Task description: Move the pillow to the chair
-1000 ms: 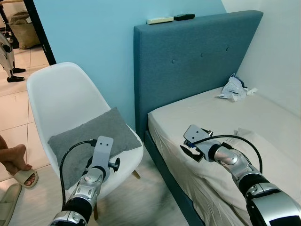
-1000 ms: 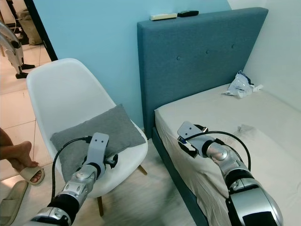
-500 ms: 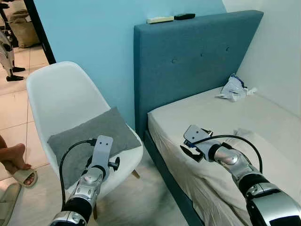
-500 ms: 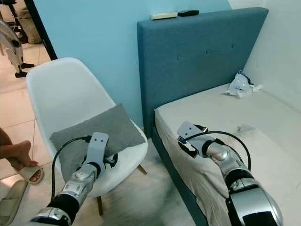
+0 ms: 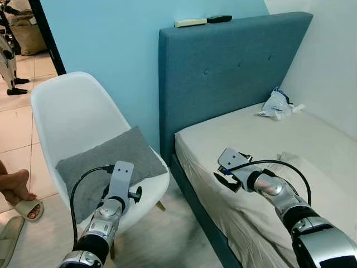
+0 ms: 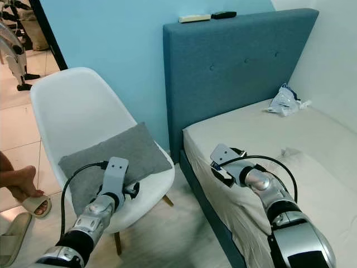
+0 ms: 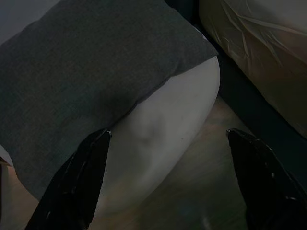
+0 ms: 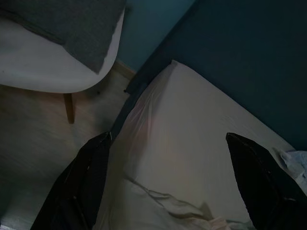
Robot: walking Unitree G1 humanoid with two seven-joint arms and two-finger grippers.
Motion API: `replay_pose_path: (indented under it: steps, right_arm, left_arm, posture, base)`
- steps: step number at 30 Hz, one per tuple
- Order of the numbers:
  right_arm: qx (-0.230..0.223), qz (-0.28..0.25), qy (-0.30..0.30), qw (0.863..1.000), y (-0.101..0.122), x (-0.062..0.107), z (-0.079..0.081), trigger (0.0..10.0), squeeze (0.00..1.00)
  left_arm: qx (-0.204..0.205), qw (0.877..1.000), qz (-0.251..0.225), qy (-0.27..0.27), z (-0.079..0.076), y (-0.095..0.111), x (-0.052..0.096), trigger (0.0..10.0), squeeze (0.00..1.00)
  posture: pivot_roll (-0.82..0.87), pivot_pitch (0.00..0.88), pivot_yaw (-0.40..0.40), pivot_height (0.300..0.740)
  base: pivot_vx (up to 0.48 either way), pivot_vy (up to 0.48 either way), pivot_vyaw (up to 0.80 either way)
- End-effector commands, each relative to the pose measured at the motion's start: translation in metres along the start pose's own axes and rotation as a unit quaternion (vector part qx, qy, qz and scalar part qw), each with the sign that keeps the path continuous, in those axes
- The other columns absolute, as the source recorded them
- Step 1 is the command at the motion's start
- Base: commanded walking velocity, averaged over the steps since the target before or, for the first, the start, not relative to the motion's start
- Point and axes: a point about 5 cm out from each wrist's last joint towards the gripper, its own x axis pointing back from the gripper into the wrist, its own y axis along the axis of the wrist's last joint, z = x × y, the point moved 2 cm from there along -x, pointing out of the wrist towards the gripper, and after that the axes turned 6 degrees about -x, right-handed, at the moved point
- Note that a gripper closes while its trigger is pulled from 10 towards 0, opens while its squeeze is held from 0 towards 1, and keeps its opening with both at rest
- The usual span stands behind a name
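Since earlier: nothing has moved; both arms stay put.
Pillow [image 5: 106, 162]: lying on the white chair [image 5: 72, 114] seat.
Left gripper [image 7: 163, 158]: fingers spread, empty, over the seat's front edge.
Right gripper [image 8: 168, 167]: fingers apart, empty, above the bed [image 5: 262, 139].

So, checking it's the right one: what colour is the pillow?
Grey pillow, clearest in the right eye view.

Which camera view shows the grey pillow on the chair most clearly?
The left eye view: the grey pillow lies whole on the white chair seat, partly behind the left arm. The right eye view is similar. The left wrist view shows it close but dark; the right wrist view shows one corner.
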Motion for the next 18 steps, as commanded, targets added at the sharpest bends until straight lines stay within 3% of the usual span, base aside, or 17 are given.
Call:
replay_pose_path:
  steps: [1, 18]
  right_arm:
    - [-0.007, 0.0, -0.003, 1.0, -0.001, 0.001, -0.0018, 10.0, 0.0]
    - [-0.006, 0.0, -0.002, 1.0, 0.0002, -0.0003, -0.0007, 10.0, 0.0]
  left_arm:
    - [0.004, 1.0, 0.004, 0.001, -0.0013, -0.0036, 0.0012, 10.0, 0.0]
    - [0.001, 1.0, 0.002, 0.0, 0.001, -0.0032, 0.0014, 10.0, 0.0]
  posture:
    - [-0.12, 0.097, -0.035, 0.74]
    - [-0.11, 0.094, -0.029, 0.74]
  base:
    - [0.0, 0.0, 0.0]
    - [0.0, 0.0, 0.0]
